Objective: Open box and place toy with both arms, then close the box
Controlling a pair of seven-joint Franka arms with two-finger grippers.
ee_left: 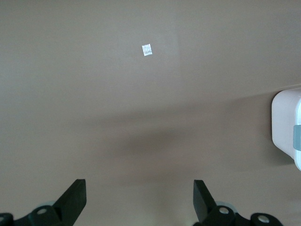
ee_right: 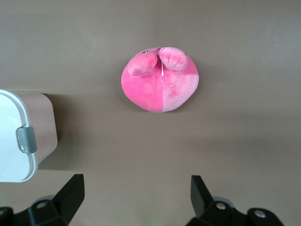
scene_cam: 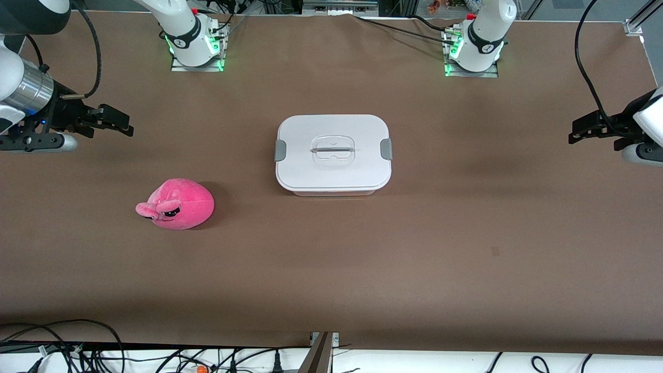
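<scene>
I see the brown tabletop (scene_cam: 331, 269) carrying only two things, both sitting flat.

Arms: both wait at the ends of the tabletop, each raised above bare surface. The right arm (scene_cam: 20, 77) comes in at its own end, and the left arm (scene_cam: 650, 122) at the other.

Box (scene_cam: 333, 154): sits about midway between the two ends, nearer the bases than the toy. White lid (scene_cam: 331, 129) is on and closed. One grey clip (scene_cam: 279, 150) shows on the side toward the right arm, a second clip (scene_cam: 386, 149) on the side toward the left arm. The clear recessed handle (scene_cam: 332, 150) is in the lid's centre. Nothing touches the box.

Toy (scene_cam: 177, 203): pink plush, lying on the tabletop toward the right arm's end, nearer the front camera than the box and well apart from it. Its dark eyes face the front camera. In the right wrist view I see the toy (ee_right: 160, 80) with the box corner (ee_right: 23, 136) to one side.

Right gripper (scene_cam: 116, 120): jaws spread, holding nothing; both fingers (ee_right: 70, 193) show wide apart in its wrist view.

Left gripper (scene_cam: 582, 129): jaws spread, holding nothing; fingers (ee_left: 75, 200) wide apart over bare surface, with a small white mark (ee_left: 146, 49) on the tabletop and the box's edge (ee_left: 284, 127) at the frame border.
</scene>
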